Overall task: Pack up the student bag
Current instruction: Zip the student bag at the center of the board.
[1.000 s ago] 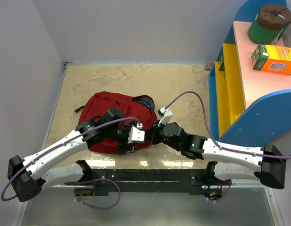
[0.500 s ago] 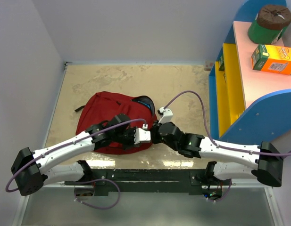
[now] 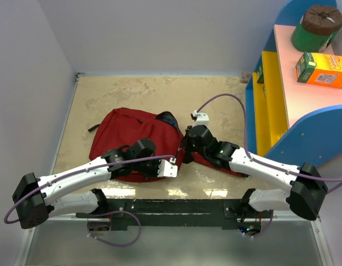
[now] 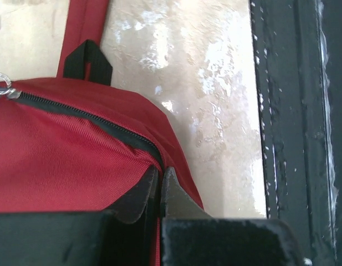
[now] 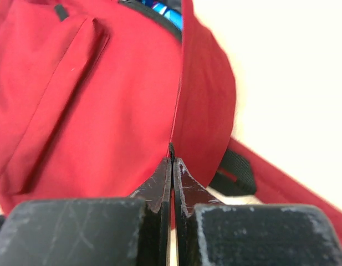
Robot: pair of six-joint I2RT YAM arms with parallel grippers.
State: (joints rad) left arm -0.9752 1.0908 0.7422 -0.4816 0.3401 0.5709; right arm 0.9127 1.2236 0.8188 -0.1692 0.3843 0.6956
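The student bag lies on the beige desk, left of centre, with its opening at the far right end. The left hand is at the bag's near right corner. Its 2 fingers are closed on the red fabric, just where the black zipper runs in between them. A metal zipper pull shows at the left edge of the left wrist view. A red strap with a black loop lies on the desk beyond.

The right hand is just beside the left one at the bag's right edge, pinched tight on a thin black zipper pull. Above that pull the bag gapes a little and shows a blue item inside; what it is cannot be told. Another red strap trails out under the right arm.

At the far right stands a blue and yellow shelf unit, holding a green cylinder and an orange box.
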